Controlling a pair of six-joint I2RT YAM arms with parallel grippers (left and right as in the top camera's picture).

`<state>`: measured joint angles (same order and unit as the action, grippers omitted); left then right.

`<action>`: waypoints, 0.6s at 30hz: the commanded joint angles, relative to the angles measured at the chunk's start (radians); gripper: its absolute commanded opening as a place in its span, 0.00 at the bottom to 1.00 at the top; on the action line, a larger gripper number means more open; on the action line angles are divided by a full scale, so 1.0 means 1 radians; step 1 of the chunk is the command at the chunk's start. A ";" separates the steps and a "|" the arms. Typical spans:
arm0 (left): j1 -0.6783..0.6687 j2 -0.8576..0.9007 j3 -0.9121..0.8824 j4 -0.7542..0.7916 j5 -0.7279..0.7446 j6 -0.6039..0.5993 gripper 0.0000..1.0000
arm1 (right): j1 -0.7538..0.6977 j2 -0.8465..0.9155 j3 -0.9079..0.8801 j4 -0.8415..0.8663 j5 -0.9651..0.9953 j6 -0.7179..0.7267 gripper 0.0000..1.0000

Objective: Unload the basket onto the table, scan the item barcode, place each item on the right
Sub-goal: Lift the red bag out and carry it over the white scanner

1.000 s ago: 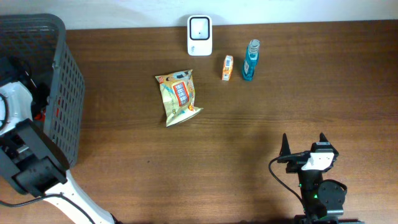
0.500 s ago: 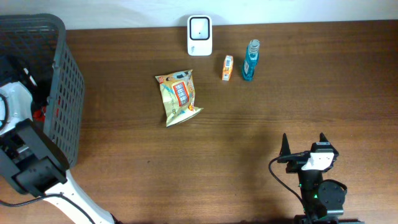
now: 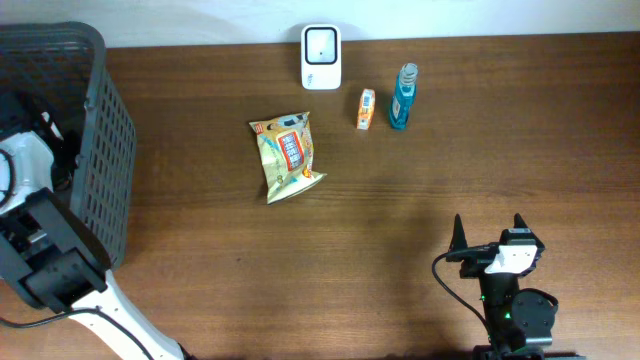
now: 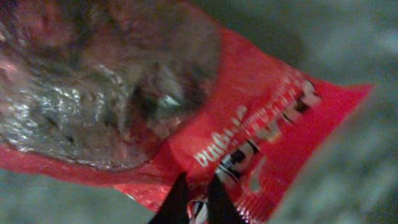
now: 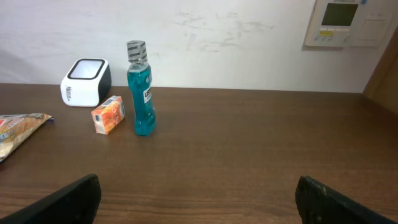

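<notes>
In the left wrist view a shiny red snack packet [image 4: 267,124] with white lettering fills the frame, lying inside the basket. My left gripper [image 4: 198,200] is shut on the packet's lower edge, the two dark fingertips pinching the film. From overhead both arms show, the left, reaching down into the grey basket [image 3: 100,120]; its jaws are hidden there. The white barcode scanner [image 3: 321,57] stands at the table's far edge. My right gripper [image 3: 487,235] rests open near the front right, nothing between its fingers [image 5: 68,199].
A yellow snack bag [image 3: 287,155] lies mid-table. A small orange box [image 3: 366,108] and a blue bottle [image 3: 403,97] stand right of the scanner [image 5: 86,82]; both show in the right wrist view as box [image 5: 108,114] and bottle [image 5: 141,93].
The left jaws have closed on the red packet inside the basket. A red patch seen through the basket wall from overhead no longer shows. The right arm has not moved.
</notes>
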<state>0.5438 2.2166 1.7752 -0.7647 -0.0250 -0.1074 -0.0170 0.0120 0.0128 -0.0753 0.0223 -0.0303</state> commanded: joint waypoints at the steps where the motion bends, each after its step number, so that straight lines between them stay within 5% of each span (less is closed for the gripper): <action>1: 0.007 0.026 0.032 -0.053 0.019 0.001 0.00 | -0.005 -0.003 -0.007 -0.004 0.013 0.000 0.98; 18: 0.009 -0.343 0.185 -0.206 0.140 0.000 0.00 | -0.005 -0.003 -0.007 -0.004 0.013 0.000 0.98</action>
<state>0.5465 2.0174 1.9217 -0.9794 0.0330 -0.1085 -0.0170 0.0120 0.0128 -0.0753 0.0223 -0.0303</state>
